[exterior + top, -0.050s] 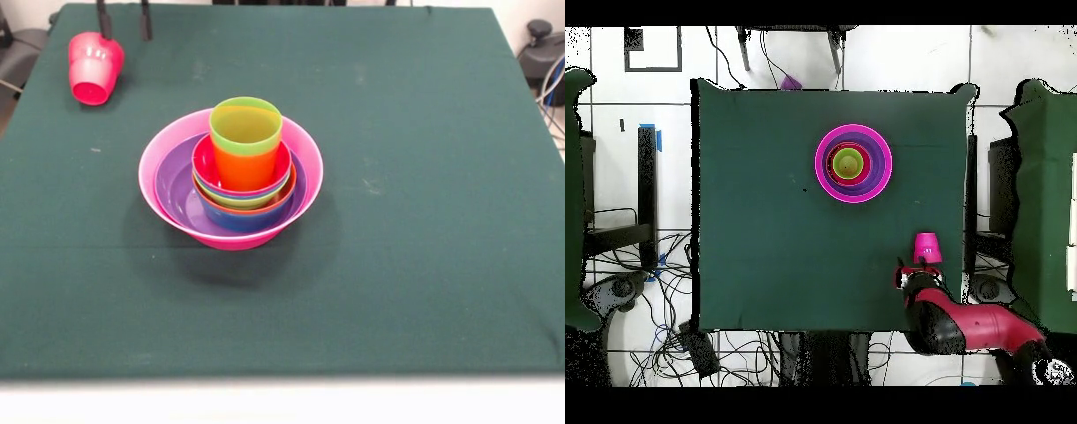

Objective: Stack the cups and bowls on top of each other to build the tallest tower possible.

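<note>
The tower [231, 181] stands a little left of the middle of the front view, on the dark green tablecloth [424, 221]. Its base is the huge pink bowl [168, 150], and the large purple bowl [174, 181] sits inside it, shifted toward the pink bowl's near rim. Nested in the purple bowl are smaller bowls of which only the rims and outer bands show — a dark blue bowl [243, 221] lowest, then an orange bowl [281, 198], a lime green bowl [237, 201] and a red-pink bowl [204, 159] on top. Upright in the red-pink bowl is the orange cup [244, 170], with the lime green cup [246, 128] nested in it, so that the green rim is the tower's highest point. In the overhead view the tower [853, 163] reads as concentric rings, above and right of the table's centre. The third tumbler, the red-pink cup [94, 67], is well apart from the tower at the upper left of the front view, tilted with its closed base facing the camera. Two dark fingers [104, 19] come down from the top edge just above it; the gripper [124, 25] is near the cup's mouth, but it stands open and does not grasp the cup. In the overhead view the cup [926, 246] lies at the lower right of the table — right at the tip of the red arm [965, 325].
</note>
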`<state>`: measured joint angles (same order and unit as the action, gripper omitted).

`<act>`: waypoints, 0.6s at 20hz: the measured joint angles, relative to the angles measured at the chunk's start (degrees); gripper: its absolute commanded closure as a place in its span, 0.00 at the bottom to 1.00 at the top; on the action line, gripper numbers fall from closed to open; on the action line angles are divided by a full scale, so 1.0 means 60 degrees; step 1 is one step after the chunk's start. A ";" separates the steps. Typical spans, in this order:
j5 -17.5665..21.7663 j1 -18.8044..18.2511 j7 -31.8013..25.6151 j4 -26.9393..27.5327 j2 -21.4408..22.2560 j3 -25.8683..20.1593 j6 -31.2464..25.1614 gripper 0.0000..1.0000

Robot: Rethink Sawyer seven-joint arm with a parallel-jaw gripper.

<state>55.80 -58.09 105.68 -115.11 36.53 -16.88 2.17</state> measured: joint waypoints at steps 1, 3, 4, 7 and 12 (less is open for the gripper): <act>0.0025 0.0125 0.0000 0.0001 0.0000 0.0083 0.0011 0.00; 0.0098 0.0546 0.0000 0.0002 0.0022 0.0407 0.0039 0.00; 0.0118 0.0735 0.0000 0.0005 0.0064 0.0572 0.0037 0.00; 0.0116 0.0964 0.0000 0.0012 0.0141 0.0808 0.0039 0.00; 0.0118 0.1059 0.0000 0.0019 0.0249 0.1068 0.0039 0.00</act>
<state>56.51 -51.73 105.68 -115.00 38.03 -10.47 2.41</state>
